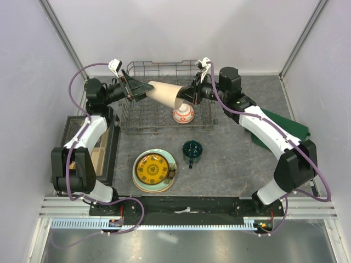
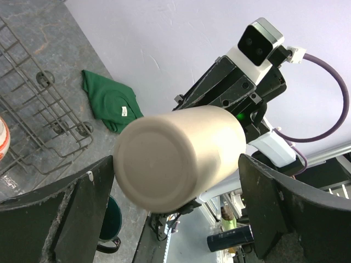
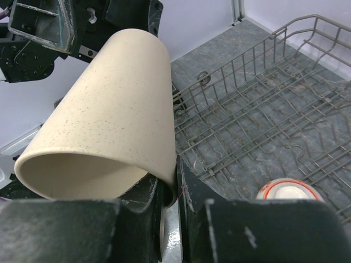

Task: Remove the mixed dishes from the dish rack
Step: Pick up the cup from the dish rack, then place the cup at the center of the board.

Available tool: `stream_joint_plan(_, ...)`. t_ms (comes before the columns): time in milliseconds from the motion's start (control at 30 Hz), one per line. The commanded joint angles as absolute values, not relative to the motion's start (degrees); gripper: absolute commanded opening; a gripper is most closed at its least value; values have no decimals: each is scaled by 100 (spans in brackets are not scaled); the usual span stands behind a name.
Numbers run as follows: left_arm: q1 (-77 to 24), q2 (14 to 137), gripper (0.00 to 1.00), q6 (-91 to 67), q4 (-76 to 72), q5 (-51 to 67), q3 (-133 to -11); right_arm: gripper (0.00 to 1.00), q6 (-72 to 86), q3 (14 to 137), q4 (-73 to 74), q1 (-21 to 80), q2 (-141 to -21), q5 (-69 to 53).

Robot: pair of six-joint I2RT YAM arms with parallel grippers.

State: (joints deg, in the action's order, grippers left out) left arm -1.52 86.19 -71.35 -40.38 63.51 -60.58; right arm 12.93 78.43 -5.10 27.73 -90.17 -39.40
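A: How are the arms posed?
B: Both lean in toward the middle. The left arm [image 1: 82,137] and right arm [image 1: 269,131] are bent at the elbow, wrists roughly level and facing each other.
A: And the grippers?
B: The right gripper [image 3: 176,181] is pinched on the rim of the tall beige cup [image 1: 164,93]. The left gripper [image 2: 175,170] is spread wide, with a finger on either side of the cup's base, not closed on it.

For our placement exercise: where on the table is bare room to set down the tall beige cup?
Bare table between dark green mug and right arm; smaller strip between dish rack and stacked plates. Crowded over the rack.
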Motion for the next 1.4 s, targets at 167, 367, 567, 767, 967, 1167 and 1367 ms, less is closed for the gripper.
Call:
stream_joint_plan(167,157,8358,99,-6794,-4043,6302,-6073,0,1012,7936,-379,2637,-8605,-3762)
stream_joint_plan(367,316,8314,99,-5743,-2853,6337,-6415,0,107,8402,1351,2637,-8403,-3288)
stream_joint_plan(567,316,8367,99,-3855,-943,6074,-7152,0,-895,8648,2934,2628,-8078,-2691)
stream_joint_plan(767,325,8621,99,-2051,1150,5617,-7970,0,-1739,8886,4358,2610,-7875,-1794)
stream_joint_plan(967,325,8771,99,-934,2214,5344,-8384,0,-2276,8930,5387,2540,-7805,-1091)
stream_joint_plan(1167,325,8850,99,-125,2873,5010,-8560,0,-2557,8868,6081,2408,-7866,-633)
stream_joint_plan(1367,325,8886,99,430,3208,4817,-8578,0,-2847,8798,6749,2329,-8033,-317)
